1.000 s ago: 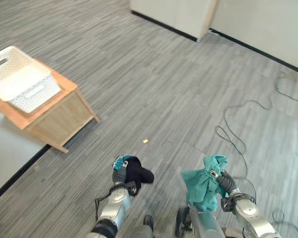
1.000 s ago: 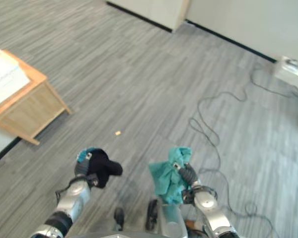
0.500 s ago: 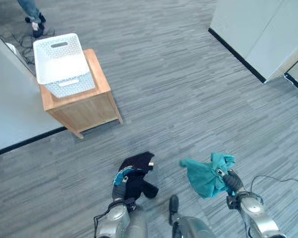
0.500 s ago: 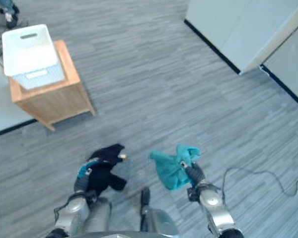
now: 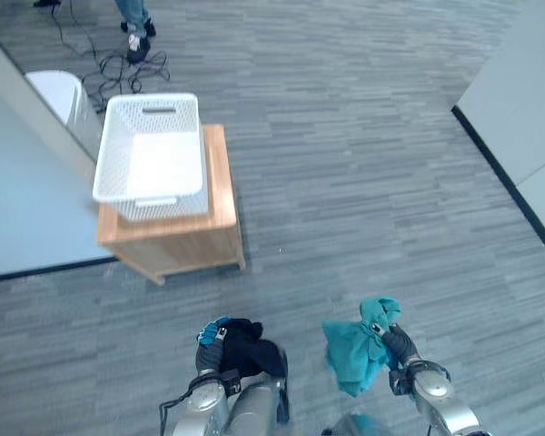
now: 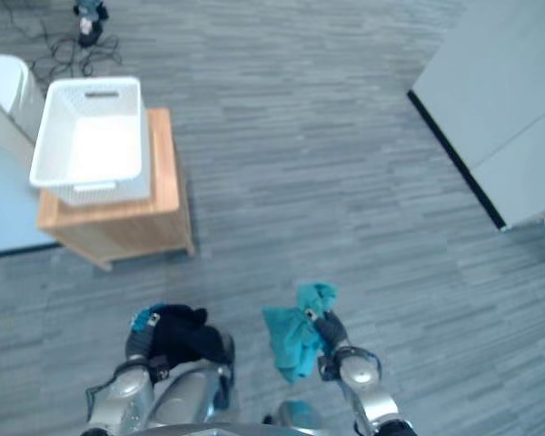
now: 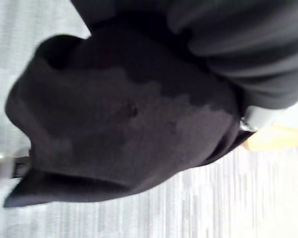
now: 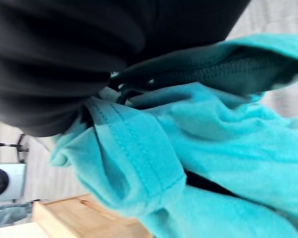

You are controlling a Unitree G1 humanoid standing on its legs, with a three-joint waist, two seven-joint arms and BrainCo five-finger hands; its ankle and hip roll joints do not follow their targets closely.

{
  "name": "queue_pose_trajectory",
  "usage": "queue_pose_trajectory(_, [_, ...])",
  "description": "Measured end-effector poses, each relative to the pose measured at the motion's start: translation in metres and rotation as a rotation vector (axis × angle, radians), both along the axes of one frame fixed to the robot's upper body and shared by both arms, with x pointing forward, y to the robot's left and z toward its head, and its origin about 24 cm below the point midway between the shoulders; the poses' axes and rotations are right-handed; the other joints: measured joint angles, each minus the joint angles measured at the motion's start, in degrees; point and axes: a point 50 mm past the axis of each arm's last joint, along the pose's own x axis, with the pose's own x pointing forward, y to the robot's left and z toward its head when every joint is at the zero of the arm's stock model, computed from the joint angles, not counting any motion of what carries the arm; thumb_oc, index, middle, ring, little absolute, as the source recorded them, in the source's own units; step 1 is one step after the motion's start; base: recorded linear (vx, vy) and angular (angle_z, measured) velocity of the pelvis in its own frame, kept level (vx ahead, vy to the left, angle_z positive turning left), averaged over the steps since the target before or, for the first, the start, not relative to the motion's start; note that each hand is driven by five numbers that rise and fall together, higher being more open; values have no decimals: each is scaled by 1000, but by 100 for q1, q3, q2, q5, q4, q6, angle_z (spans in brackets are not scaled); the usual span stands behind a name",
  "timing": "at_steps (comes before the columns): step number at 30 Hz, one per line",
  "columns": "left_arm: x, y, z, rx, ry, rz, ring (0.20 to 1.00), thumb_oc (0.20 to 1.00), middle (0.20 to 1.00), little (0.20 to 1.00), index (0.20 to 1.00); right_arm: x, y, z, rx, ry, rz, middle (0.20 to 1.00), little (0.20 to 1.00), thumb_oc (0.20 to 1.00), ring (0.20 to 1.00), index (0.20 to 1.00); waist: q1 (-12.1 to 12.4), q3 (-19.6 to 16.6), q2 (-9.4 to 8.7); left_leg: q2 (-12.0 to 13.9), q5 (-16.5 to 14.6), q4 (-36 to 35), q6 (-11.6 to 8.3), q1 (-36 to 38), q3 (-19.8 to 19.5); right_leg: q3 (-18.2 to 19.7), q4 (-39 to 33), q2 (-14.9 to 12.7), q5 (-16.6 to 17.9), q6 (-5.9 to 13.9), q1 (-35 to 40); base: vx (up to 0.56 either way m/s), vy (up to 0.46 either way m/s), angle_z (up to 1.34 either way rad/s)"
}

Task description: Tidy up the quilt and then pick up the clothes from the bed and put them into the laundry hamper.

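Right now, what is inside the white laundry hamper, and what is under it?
The white laundry hamper looks empty; only its bare white floor shows. It stands on a wooden side table. The tabletop beneath the hamper is covered.

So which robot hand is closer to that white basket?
Left. The left robot hand, gripping black clothing, is nearer the white basket; the right robot hand, holding teal clothing, is farther right.
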Motion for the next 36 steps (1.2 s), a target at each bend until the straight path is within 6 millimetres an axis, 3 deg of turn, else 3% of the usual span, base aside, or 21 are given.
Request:
queue_pose_trajectory(4, [30,0,20,44,-95,-46,200,200,200,200,200,9,-9,11,-11,-56,-12,200,200,200,200,200,-233,105,355,77,-121,-427,-91,924,-419,-86,-759,-136,-138,-323,-1311,483,-237,61])
queue_pose_trajectory(6, [40,-2,28,59,-131,-71,200,200,200,200,200,2,-17,6,-37,-28,-15,200,200,200,200,200,-297,46,450,155,-352,-475,-431,1349,-690,123,-2950,-83,52,-600,-1474,530,-343,88])
queue_pose_trajectory(9, [38,3,25,83,-119,-72,200,200,200,200,200,-11,-22,-5,-51,25,-27,200,200,200,200,200,-456,-169,452,353,-709,-468,-788,1915,-1050,986,-5086,-115,1005,-767,-1586,558,-439,119])
queue_pose_trajectory(11, [10,-2,5,42,-37,-53,200,200,200,200,200,-19,-32,-11,-84,64,-37,200,200,200,200,200,-365,-376,421,713,-895,428,-1262,2282,-964,1129,-4493,115,2311,-994,-1092,530,-626,126])
queue_pose_trajectory(13, [-13,-5,-2,7,-7,-48,200,200,200,200,200,2,-34,2,-106,3,-17,200,200,200,200,200,-32,-412,237,940,637,3255,-1103,691,-1229,821,-4396,481,1715,-1472,-569,370,-792,72])
queue_pose_trajectory(14, [-9,-8,4,-3,-46,-54,200,200,200,200,200,1,-39,8,-128,-18,2,200,200,200,200,200,51,-346,139,1033,1971,4660,-839,-383,-1289,523,-4435,456,1494,-1690,-444,334,-472,86])
queue_pose_trajectory(15, [-3,-9,11,-2,-84,-65,200,200,200,200,200,4,-44,13,-142,-36,6,200,200,200,200,200,175,-239,93,1269,1636,5595,-698,-1178,-928,255,-4500,436,1408,-1757,-278,306,-283,156])
queue_pose_trajectory(16, [-4,-1,7,25,-57,-64,200,200,200,200,200,11,-36,15,-146,-55,12,200,200,200,200,200,248,-9,-340,1418,264,4523,-592,-1856,839,-330,-4804,277,1132,-1534,286,283,-170,188])
queue_pose_trajectory(17, [-15,-1,1,23,-15,-62,200,200,200,200,200,16,-39,19,-164,-71,27,200,200,200,200,200,75,-13,-138,1377,-14,3215,-535,-1955,1771,-673,-4840,547,1067,-1425,679,301,-163,141])
queue_pose_trajectory(19, [-21,6,-2,32,9,-42,200,200,200,200,200,31,-21,30,-127,-136,60,200,200,200,200,200,197,-31,-98,1076,23,2104,-473,-1641,2648,-954,-5090,831,759,-1312,1285,325,-57,35])
queue_pose_trajectory(20, [-22,5,-4,29,22,-46,200,200,200,200,200,25,-17,28,-116,-127,72,200,200,200,200,200,23,-51,-78,919,-10,1540,-468,-1173,3428,-1300,-5136,871,494,-859,1659,357,129,122])
queue_pose_trajectory(21, [-28,0,-9,12,52,-76,200,200,200,200,200,12,-15,16,-101,-76,57,200,200,200,200,200,-249,-223,72,627,-298,1188,117,-651,3311,-1666,-4464,1070,349,-782,1759,272,123,119])
queue_pose_trajectory(23, [-39,-3,-15,-9,85,-81,200,200,200,200,200,3,-11,7,-88,-39,44,200,200,200,200,200,-184,-683,425,573,-586,792,865,-193,2592,-1789,-2731,1168,101,-435,1181,148,62,32])
queue_pose_trajectory(24, [-37,2,-16,10,97,-92,200,200,200,200,200,6,-2,6,-57,-40,40,200,200,200,200,200,-224,-702,232,328,-428,320,1021,39,2302,-1772,-1678,813,-106,-361,713,83,-27,73])
queue_pose_trajectory(26, [-24,4,-15,34,104,-129,200,200,200,200,200,7,-9,9,-65,-55,18,200,200,200,200,200,-598,-691,41,-15,-185,115,805,225,1520,-1211,166,33,-175,24,-355,82,-83,158])
queue_pose_trajectory(29, [-13,4,-10,35,74,-141,200,200,200,200,200,11,-19,14,-90,-73,-1,200,200,200,200,200,-579,-594,114,-108,-176,5,591,439,857,-232,-502,-221,-280,-169,-871,147,-140,121])
queue_pose_trajectory(31, [-8,4,-6,34,56,-153,200,200,200,200,200,12,-25,21,-111,-98,3,200,200,200,200,200,-659,-499,233,-85,-72,-141,441,568,273,221,-2039,-220,-278,-264,-777,151,-206,156])
queue_pose_trajectory(33, [-7,7,-5,29,50,-146,200,200,200,200,200,14,-31,25,-130,-111,3,200,200,200,200,200,-647,-444,313,-55,-47,-279,162,611,-372,1469,-3523,165,-156,-482,-624,120,-179,134])
queue_pose_trajectory(34, [-5,9,-4,29,44,-142,200,200,200,200,200,15,-34,28,-140,-122,1,200,200,200,200,200,-663,-423,356,10,-97,-424,18,617,-598,2090,-4323,354,67,-551,-543,132,-199,176])
queue_pose_trajectory(35, [-8,20,-4,42,53,-111,200,200,200,200,200,19,-33,33,-129,-148,-3,200,200,200,200,200,-651,-373,191,51,8,-552,-100,738,-593,2614,-5376,366,859,-568,-384,114,-211,144])
queue_pose_trajectory(36, [-12,29,-3,62,61,-98,200,200,200,200,200,20,-29,34,-115,-154,-1,200,200,200,200,200,-610,-361,-14,-27,36,-645,-133,913,-623,2487,-5407,263,1170,-640,-355,161,-296,120])
